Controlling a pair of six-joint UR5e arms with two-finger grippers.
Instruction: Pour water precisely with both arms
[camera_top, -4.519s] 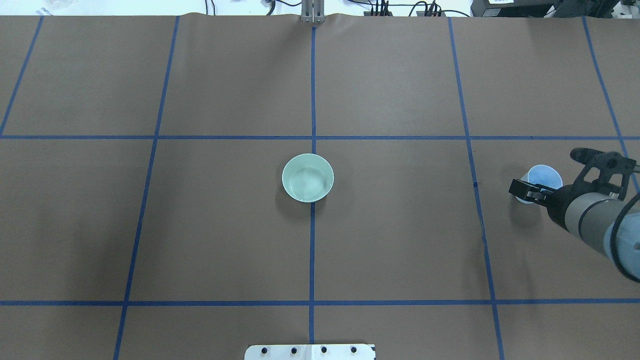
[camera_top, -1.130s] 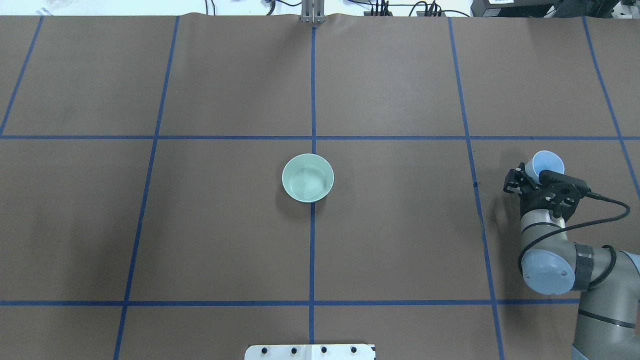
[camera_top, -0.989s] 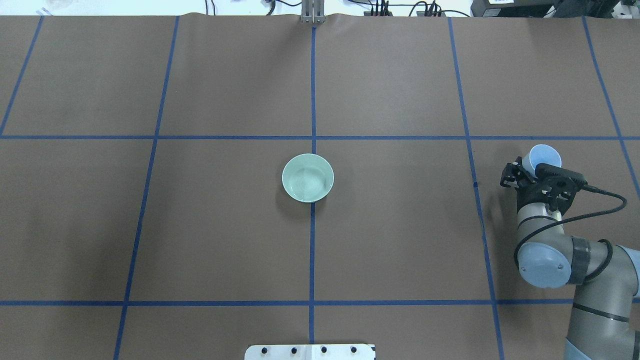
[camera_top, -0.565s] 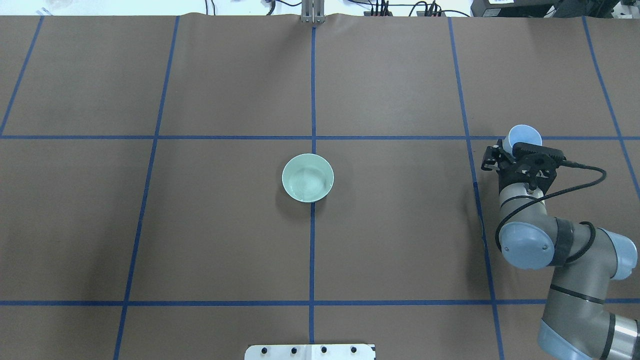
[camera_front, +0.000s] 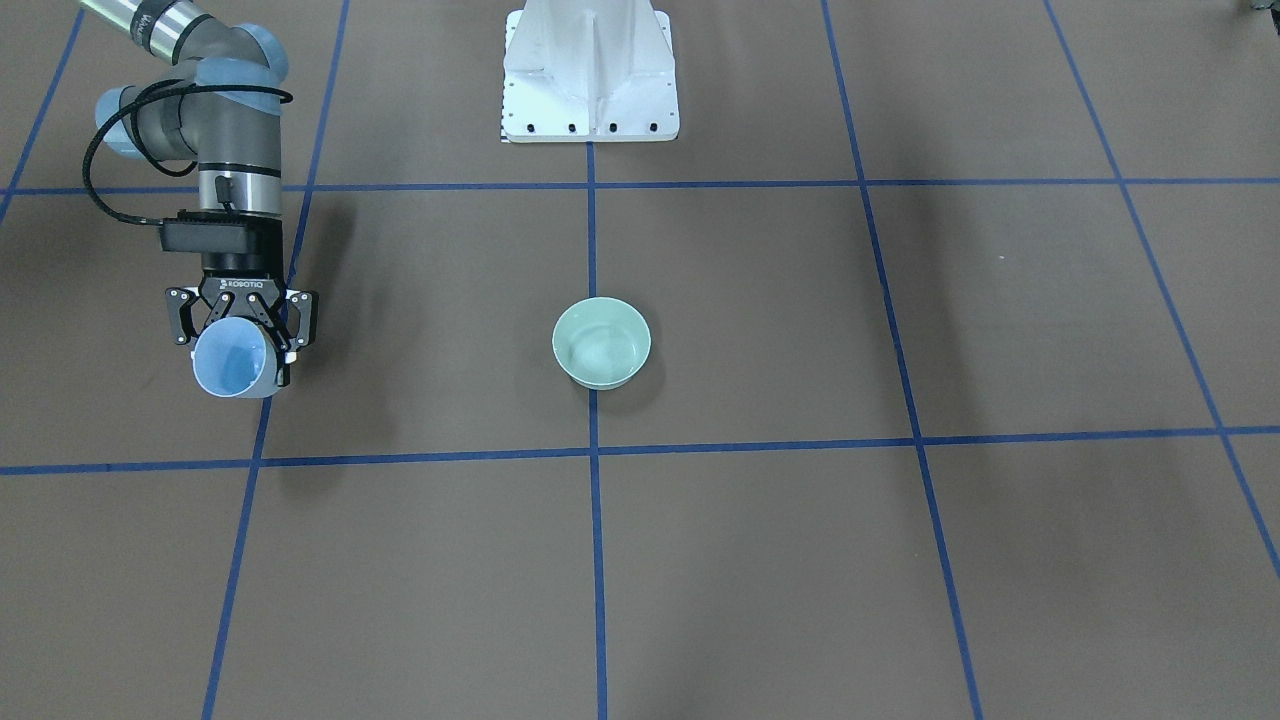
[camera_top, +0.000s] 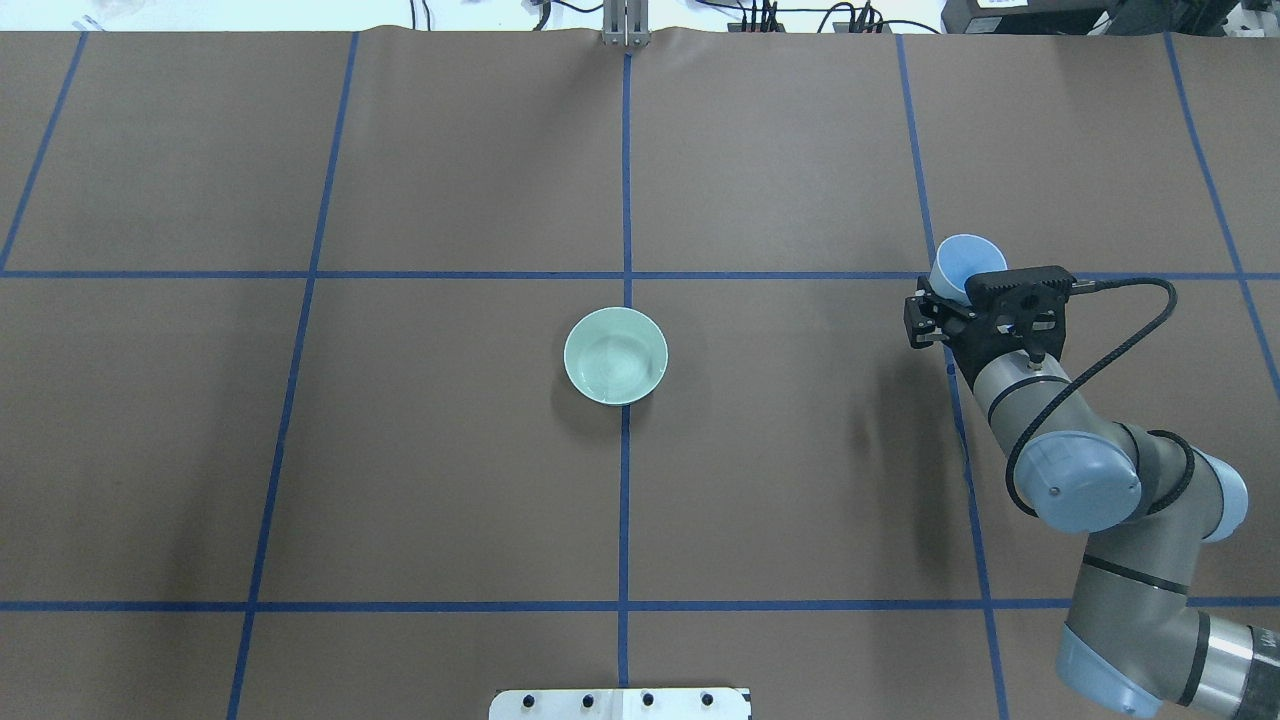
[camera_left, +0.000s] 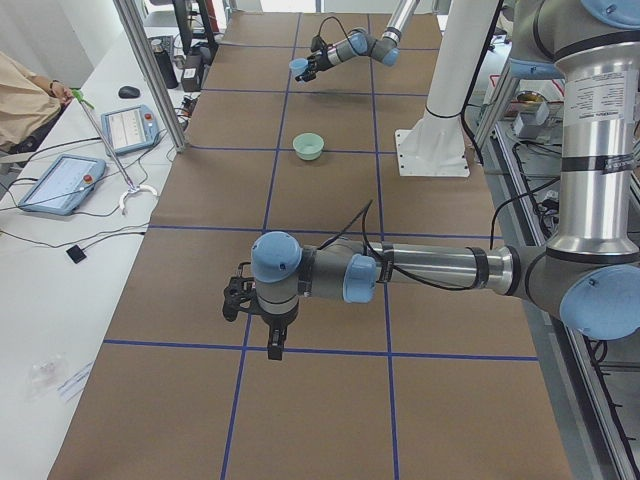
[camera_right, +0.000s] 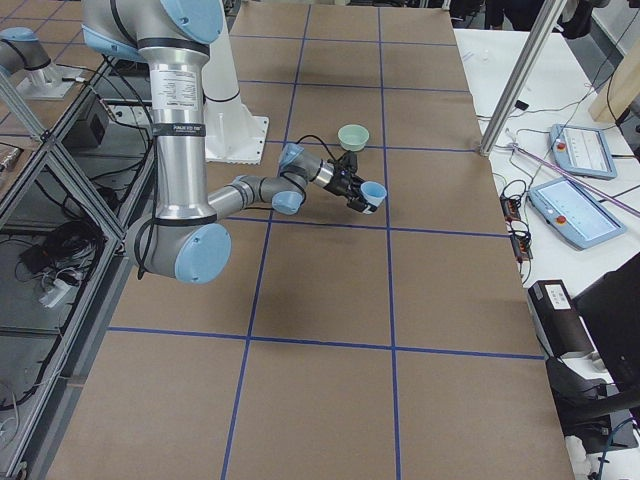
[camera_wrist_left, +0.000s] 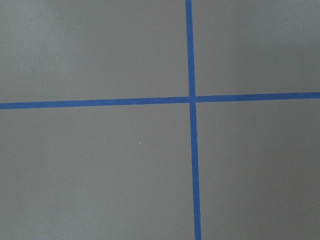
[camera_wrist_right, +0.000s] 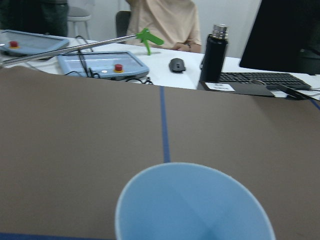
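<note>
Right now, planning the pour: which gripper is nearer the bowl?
Right. Right gripper, holding the blue cup, is right of the pale green bowl; left gripper is farther, outside the overhead view.

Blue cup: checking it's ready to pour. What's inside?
Inside the blue cup only its pale blue wall shows, with no clear ripples or glints. The wrist view cuts off its bottom, and the other views are too small, so I cannot tell whether water lies there.

Blue cup held — right arm (camera_top: 1085, 478), left arm (camera_left: 430, 268) outstretched.
</note>
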